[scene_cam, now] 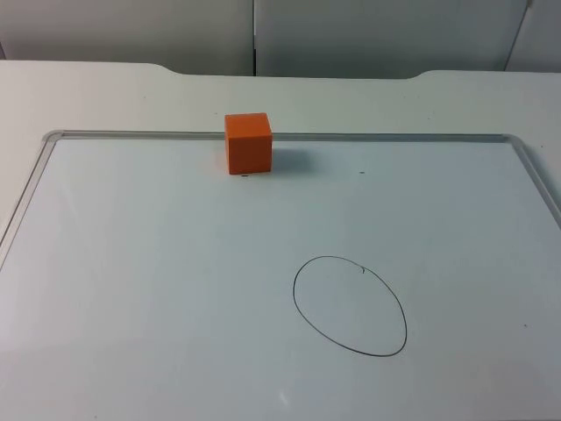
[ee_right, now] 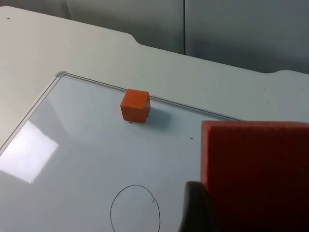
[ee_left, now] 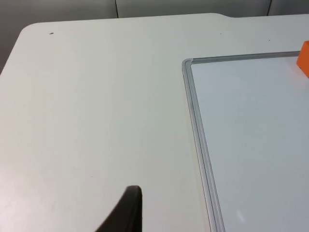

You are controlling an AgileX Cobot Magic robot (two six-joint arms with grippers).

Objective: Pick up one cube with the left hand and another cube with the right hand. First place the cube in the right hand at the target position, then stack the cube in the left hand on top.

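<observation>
Orange cube [scene_cam: 248, 143] sits upright on our whiteboard [scene_cam: 175, 289], touching its far rim at about 11 o'clock from the drawn oval [scene_cam: 350, 305]; one face is turned toward the near edge. It has no long axis. Our right gripper [ee_right: 212, 212] pinches a red cube [ee_right: 256, 174]. Our left gripper's fingertip [ee_left: 126, 212] hovers over the white table [ee_left: 96, 106]; we cannot tell its spread

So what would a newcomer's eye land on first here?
Probably the orange cube, sitting alone at the far edge of the whiteboard. Next, the hand-drawn oval on the board, nearer the camera, with nothing inside it. In the right wrist view, a red cube looms large at the right gripper, apparently held.
</observation>
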